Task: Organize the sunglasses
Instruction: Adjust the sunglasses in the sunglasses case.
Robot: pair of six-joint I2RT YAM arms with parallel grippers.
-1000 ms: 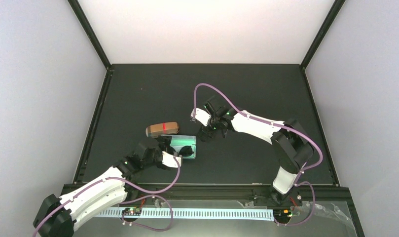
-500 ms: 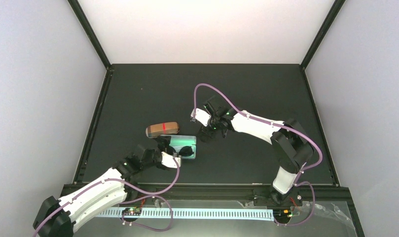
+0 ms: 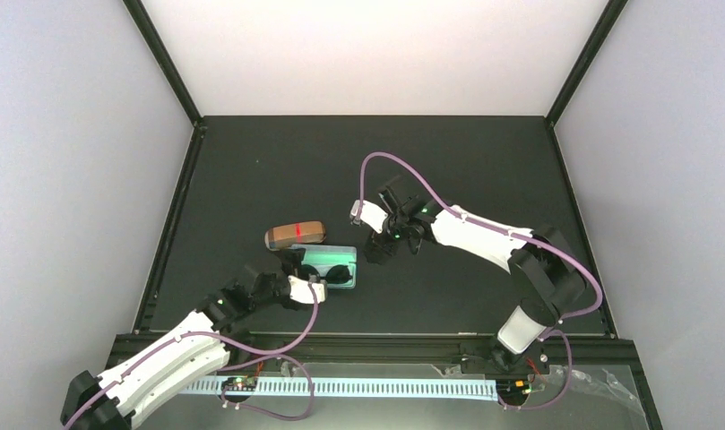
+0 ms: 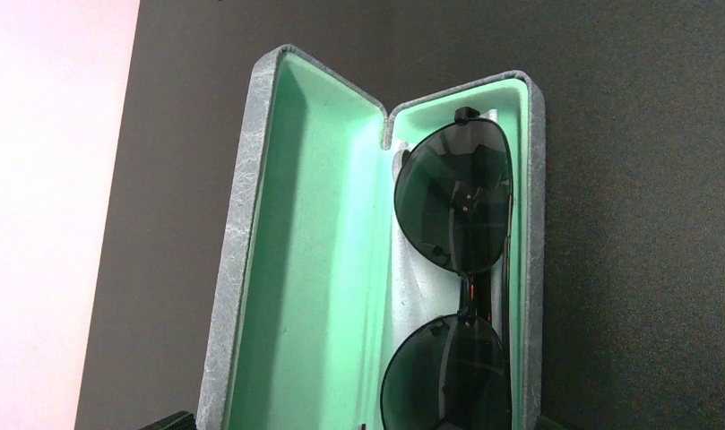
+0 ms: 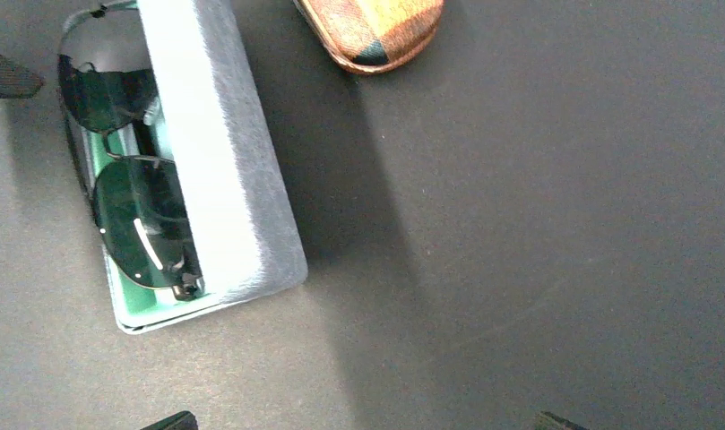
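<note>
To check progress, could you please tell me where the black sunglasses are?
The black sunglasses lie inside the open grey case, left of centre in the top view, just nearer the arms than the tan case.

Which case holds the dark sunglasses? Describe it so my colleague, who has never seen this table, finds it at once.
On the black table, look just left of centre, where two oblong cases lie side by side. Take the one nearer the arms' bases, the open grey case. Unlike the closed tan case behind it, it shows a mint-green lining with black sunglasses inside.
</note>
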